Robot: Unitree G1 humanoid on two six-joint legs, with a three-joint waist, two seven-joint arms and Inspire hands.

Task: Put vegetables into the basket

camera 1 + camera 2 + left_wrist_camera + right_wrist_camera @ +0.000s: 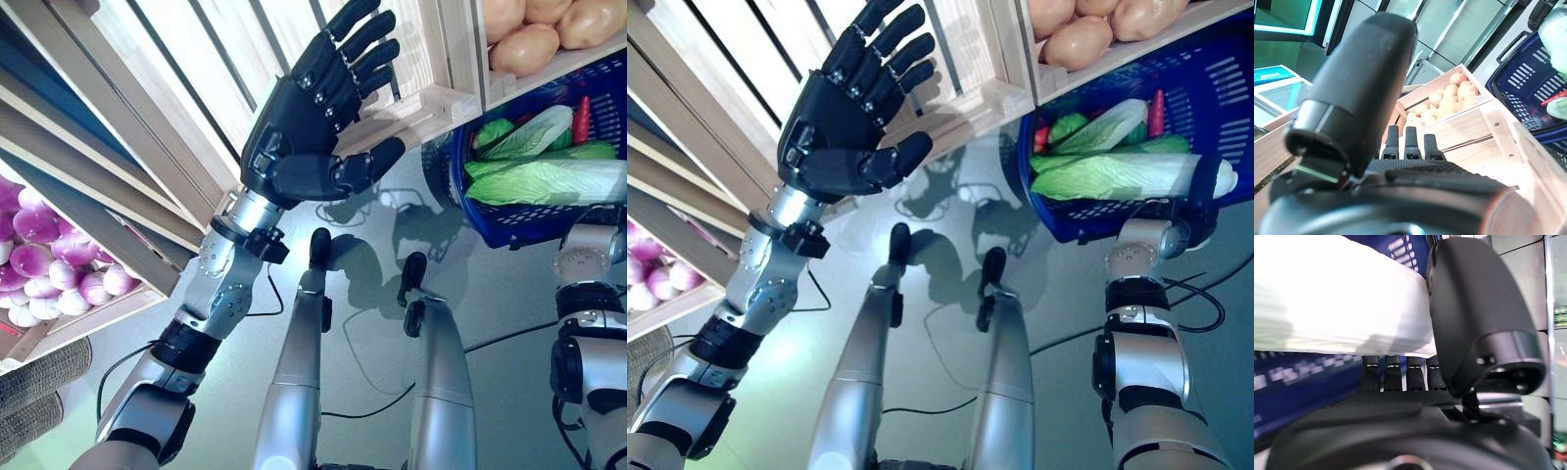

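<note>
The blue plastic basket [1087, 220] stands on the floor at the right, under the stand's crate. In it lie long pale-green cabbages [1117, 176], a slim red vegetable [1157, 111] and a small green one [1068, 127]. My left hand [313, 108] is raised in front of the wooden stand, away from the basket, with straight fingers and nothing in it; it also shows in the left wrist view [1400, 196]. My right hand [1200, 208] is at the basket's near rim, fingers bent. In the right wrist view [1400, 431] it is closed on a cabbage's white end [1327, 298].
The wooden stand [431, 98] with slatted crates rises across the left and top. A lower crate [98, 308] juts out at the left. Grey floor [372, 225] lies between the stand and the basket.
</note>
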